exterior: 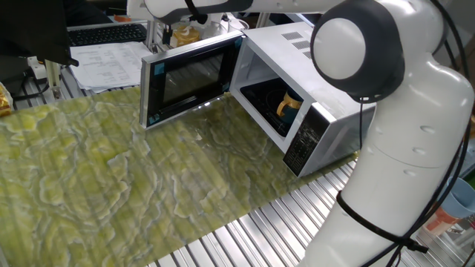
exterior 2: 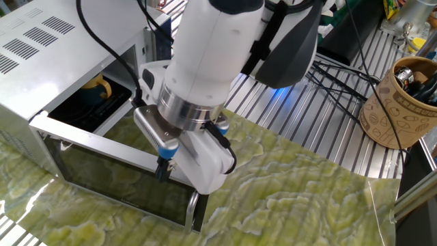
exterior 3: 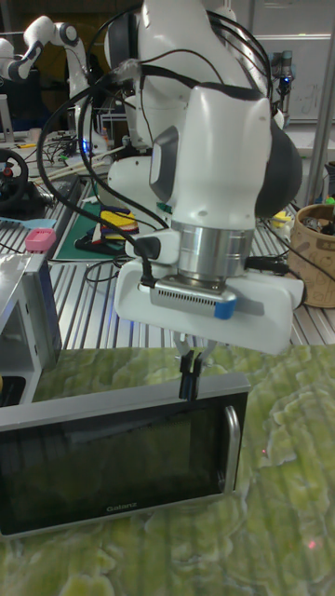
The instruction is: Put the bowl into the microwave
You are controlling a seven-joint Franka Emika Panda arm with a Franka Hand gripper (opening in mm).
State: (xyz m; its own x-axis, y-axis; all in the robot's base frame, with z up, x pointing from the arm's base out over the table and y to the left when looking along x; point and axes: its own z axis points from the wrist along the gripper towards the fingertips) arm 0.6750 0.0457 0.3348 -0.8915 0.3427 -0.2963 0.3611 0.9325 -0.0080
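Note:
The bowl is a dark teal cup with a yellow handle, standing inside the white microwave, and it also shows through the opening in the other fixed view. The microwave door hangs wide open. My gripper points down at the door's top edge near its free end, and its fingers are shut with nothing held. In the tall fixed view the gripper touches or nearly touches the top of the door. In one fixed view the gripper shows just above the door.
A green marbled mat covers the table in front of the microwave. A brown patterned cup with tools stands at the right. Cables lie on the slatted metal surface behind. Papers and a keyboard lie beyond the door.

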